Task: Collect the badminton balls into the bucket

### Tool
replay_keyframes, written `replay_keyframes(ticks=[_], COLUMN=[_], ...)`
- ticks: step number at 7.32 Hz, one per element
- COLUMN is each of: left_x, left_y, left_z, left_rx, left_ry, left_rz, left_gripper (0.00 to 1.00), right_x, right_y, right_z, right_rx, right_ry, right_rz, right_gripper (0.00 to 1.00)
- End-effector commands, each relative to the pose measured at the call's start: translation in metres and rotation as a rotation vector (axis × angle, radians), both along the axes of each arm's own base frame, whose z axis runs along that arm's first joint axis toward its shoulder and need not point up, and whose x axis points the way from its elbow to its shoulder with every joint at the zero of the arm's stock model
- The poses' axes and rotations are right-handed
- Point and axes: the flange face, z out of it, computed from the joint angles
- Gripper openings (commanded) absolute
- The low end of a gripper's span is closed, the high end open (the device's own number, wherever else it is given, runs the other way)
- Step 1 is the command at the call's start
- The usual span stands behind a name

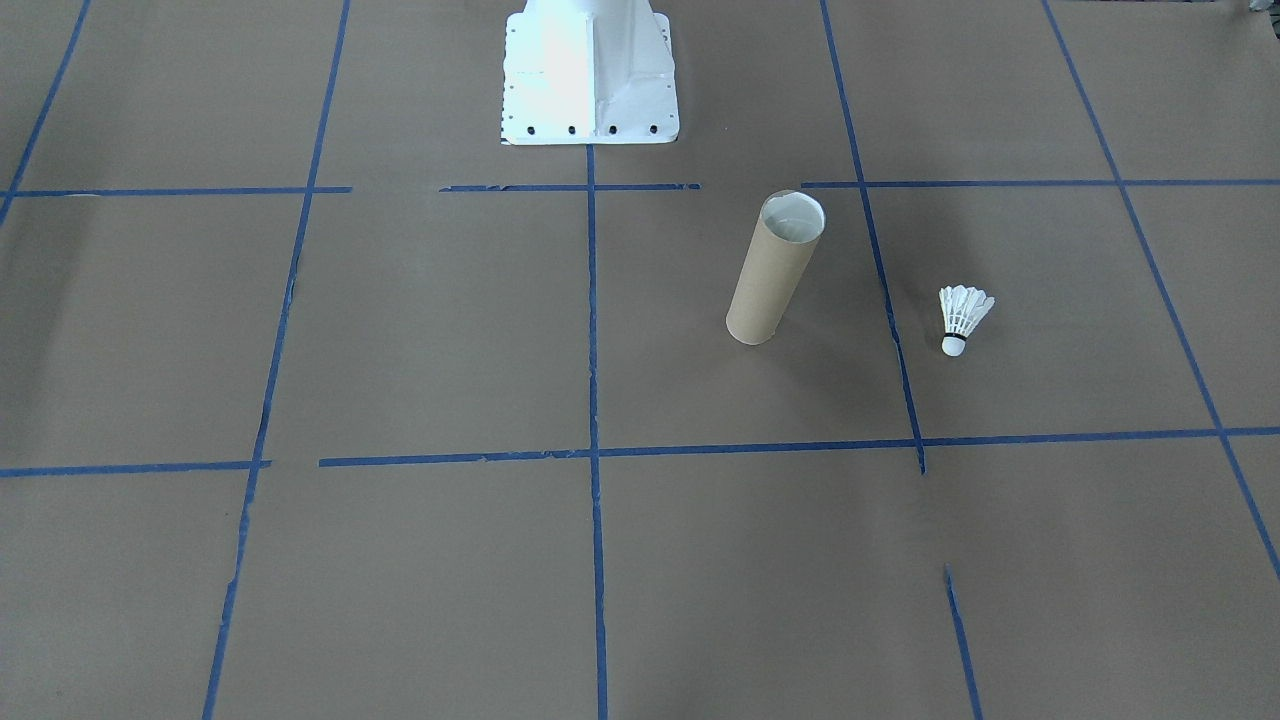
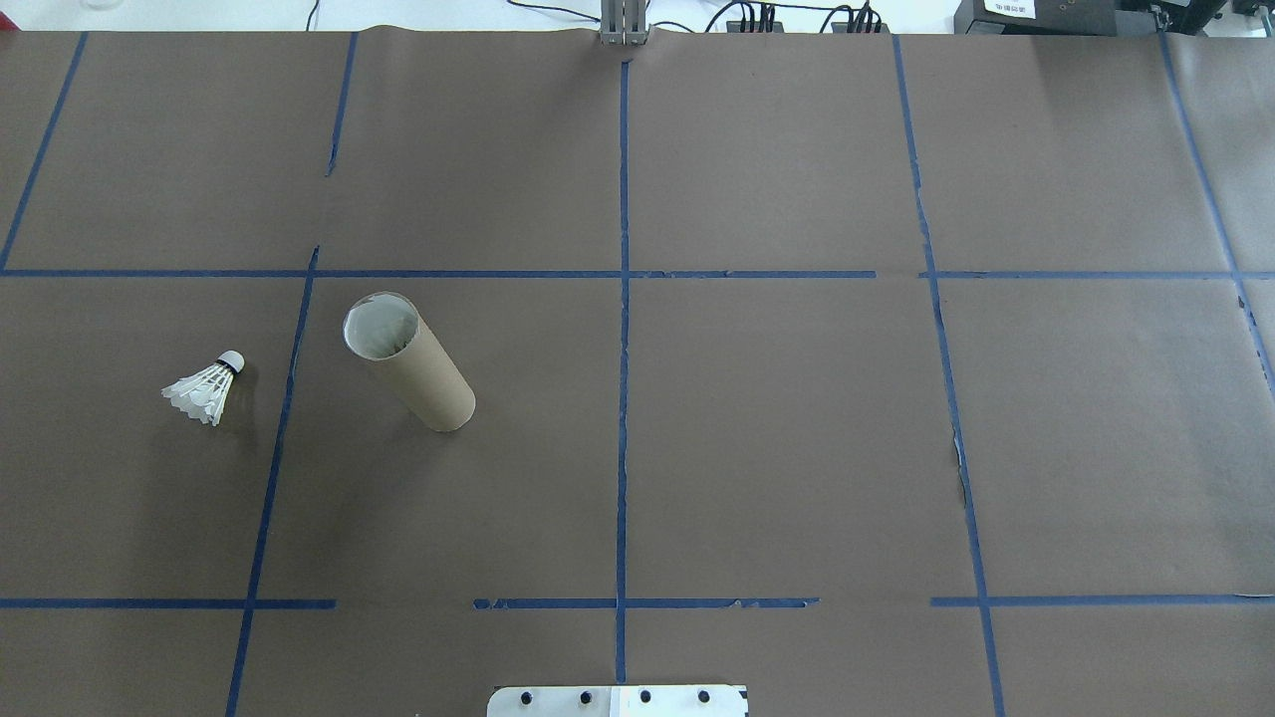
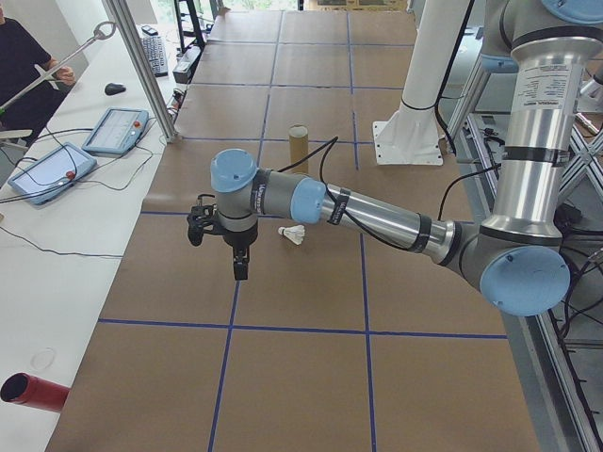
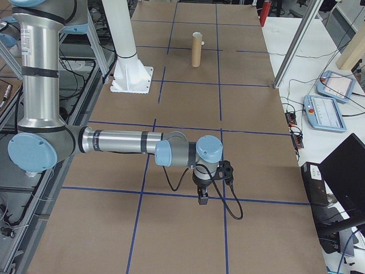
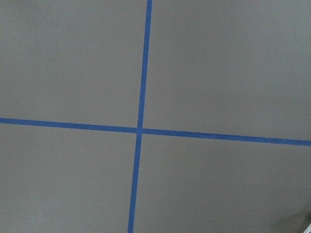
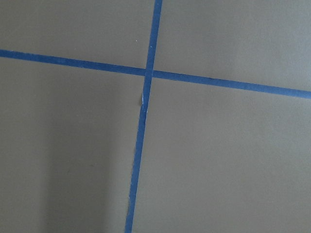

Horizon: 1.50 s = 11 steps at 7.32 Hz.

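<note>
White shuttlecock (image 2: 205, 389) lies apart from both arms' fingers, whose state I cannot tell.

tube (image 2: 408, 373): upright on table (image 2: 777, 438), at my 11 o'clock
shuttlecock (image 2: 206, 389): on table, at tube's 9 o'clock, apart
my base (image 2: 618, 700): at tube's 5 o'clock

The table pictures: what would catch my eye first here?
A tall tan cardboard tube stands open-mouthed on the brown paper left of the centre tape line, with a small white shuttlecock lying apart on its left. In the side views, two big silver-and-blue arms hang over the table.
</note>
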Motion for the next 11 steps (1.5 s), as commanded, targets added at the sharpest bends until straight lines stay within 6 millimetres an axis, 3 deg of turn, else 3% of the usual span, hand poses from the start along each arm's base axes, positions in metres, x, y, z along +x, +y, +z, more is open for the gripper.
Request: replay_keyframes(ticks=[1,2,3,6,7,8,9,11], left_x=[0.011,0.022,0.045,0.101,0.124,0.138,0.174,0.213], left_y=[0.000,-0.002,0.008,0.067,0.086,0.090,0.100,0.109], left_z=[-0.015,-0.023,-0.019,0.005,0.004,-0.004,-0.009,-0.013], left_rx=[-0.040,-0.047,-0.068,-0.090,-0.099,-0.200,-0.268,-0.336], left_ry=[0.026,0.051,0.091,0.246,0.304,0.357,0.387,0.422], left_rz=[-0.080,-0.132,-0.121,-0.193,-0.191,-0.258,-0.267,-0.362], left_gripper=[1.00,1.00,1.00,1.00,1.00,1.00,1.00,1.00], right_x=[0.000,0.000,0.000,0.000,0.000,0.000,0.000,0.000], right_y=[0.000,0.000,0.000,0.000,0.000,0.000,0.001,0.000], right_z=[0.000,0.000,0.000,0.000,0.000,0.000,0.001,0.000], right_rx=[0.000,0.000,0.000,0.000,0.000,0.000,-0.002,0.000], right_ry=[0.000,0.000,0.000,0.000,0.000,0.000,0.000,0.000], right_rz=[0.000,0.000,0.000,0.000,0.000,0.000,0.000,0.000], right_gripper=[1.00,1.00,1.00,1.00,1.00,1.00,1.00,1.00])
